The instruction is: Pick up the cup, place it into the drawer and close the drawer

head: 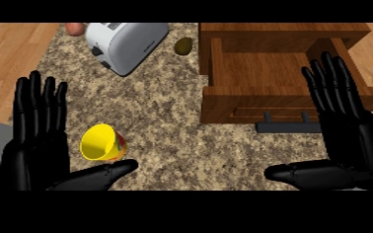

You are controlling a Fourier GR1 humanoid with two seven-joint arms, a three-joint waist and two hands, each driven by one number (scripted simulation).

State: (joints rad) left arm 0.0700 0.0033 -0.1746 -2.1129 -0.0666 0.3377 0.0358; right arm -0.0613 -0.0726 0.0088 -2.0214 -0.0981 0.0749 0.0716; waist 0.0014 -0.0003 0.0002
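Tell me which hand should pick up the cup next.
Left. The yellow cup lies right beside the open left hand, near its thumb. The right hand is open too, but across the counter, by the open drawer.

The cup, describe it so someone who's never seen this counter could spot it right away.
Start at the speckled stone counter, with the open wooden drawer at the right and the grey toaster at the far left. Come to the near left, by the left hand: the cup lies just beyond its thumb. It is the only bright yellow thing, with red and green markings outside.
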